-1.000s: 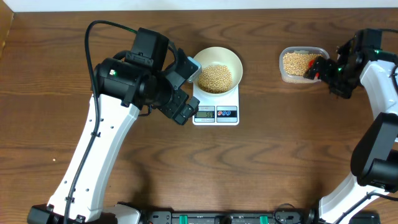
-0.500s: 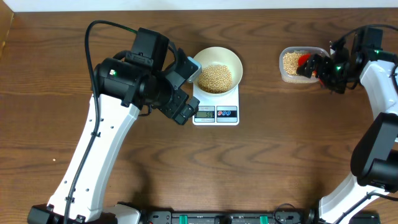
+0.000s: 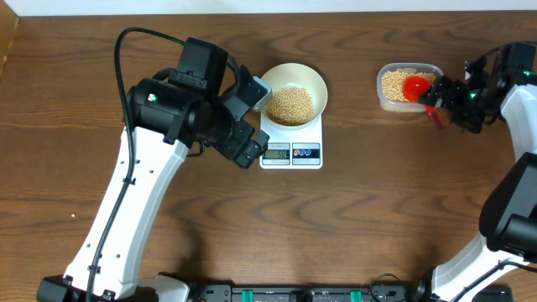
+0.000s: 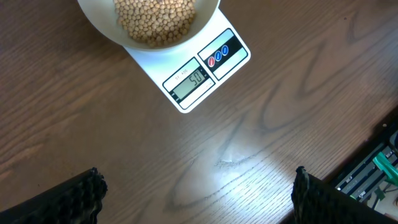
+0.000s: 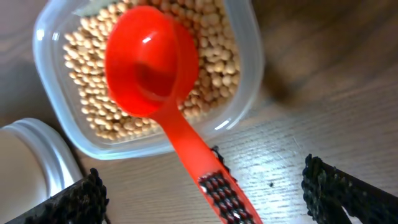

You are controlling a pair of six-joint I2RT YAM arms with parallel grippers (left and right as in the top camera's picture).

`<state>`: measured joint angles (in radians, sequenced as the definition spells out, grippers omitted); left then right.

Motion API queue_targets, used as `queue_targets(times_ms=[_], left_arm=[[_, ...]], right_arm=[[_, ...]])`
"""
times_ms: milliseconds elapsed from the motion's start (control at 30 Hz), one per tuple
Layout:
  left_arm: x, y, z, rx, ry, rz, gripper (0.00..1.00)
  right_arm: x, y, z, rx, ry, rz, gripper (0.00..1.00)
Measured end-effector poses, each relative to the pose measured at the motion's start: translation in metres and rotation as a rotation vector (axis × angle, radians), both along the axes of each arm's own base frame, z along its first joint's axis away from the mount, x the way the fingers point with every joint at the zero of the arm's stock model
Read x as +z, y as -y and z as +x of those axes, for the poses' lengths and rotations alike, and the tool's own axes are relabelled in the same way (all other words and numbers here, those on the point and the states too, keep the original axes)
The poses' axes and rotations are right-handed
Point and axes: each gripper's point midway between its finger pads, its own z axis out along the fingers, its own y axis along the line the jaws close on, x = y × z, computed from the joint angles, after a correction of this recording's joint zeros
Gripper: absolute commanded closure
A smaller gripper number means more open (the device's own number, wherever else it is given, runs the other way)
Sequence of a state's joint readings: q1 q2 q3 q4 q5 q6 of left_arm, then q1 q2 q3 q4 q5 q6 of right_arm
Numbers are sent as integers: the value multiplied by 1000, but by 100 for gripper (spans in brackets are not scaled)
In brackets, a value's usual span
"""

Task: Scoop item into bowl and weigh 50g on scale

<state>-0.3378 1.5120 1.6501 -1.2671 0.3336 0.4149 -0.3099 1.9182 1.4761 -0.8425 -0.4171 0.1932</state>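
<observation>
Beans (image 3: 289, 105) sit in the bowl (image 3: 294, 70) on the scale (image 3: 290, 162) overhead. My left hand (image 3: 252, 122) hangs spread just beside it. My right hand (image 3: 438, 101) is spread at the tub (image 3: 394, 105), gripping nothing.

Left wrist: the display (image 4: 191, 79) seems to read fifty, so I judge the weighing done.

Right wrist: the red scoop (image 5: 152, 62) lies on the tub's beans, its handle between my parted fingers (image 5: 74, 202), seemingly untouched. Beans are light, hard and roll easily; I'd take the stiff scoop by its handle. The smooth wooden table (image 3: 352, 218) leaves room between scale and tub.
</observation>
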Motion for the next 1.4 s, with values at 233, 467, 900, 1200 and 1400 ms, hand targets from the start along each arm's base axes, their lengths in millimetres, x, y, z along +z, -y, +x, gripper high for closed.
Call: queue_targets(times_ms=[233, 467, 900, 1200, 1400], left_arm=[[0, 0, 0, 0, 0, 0, 2], [0, 0, 0, 0, 1, 0, 2], [0, 0, 0, 0, 0, 0, 2], [0, 0, 0, 0, 0, 0, 2], [0, 0, 0, 0, 0, 0, 2]], right_arm=[[31, -2, 1, 5, 76, -7, 1], [94, -6, -4, 23, 234, -53, 1], [204, -20, -41, 56, 511, -149, 1], [196, -27, -64, 56, 428, -121, 1], [177, -32, -89, 50, 296, -76, 1]])
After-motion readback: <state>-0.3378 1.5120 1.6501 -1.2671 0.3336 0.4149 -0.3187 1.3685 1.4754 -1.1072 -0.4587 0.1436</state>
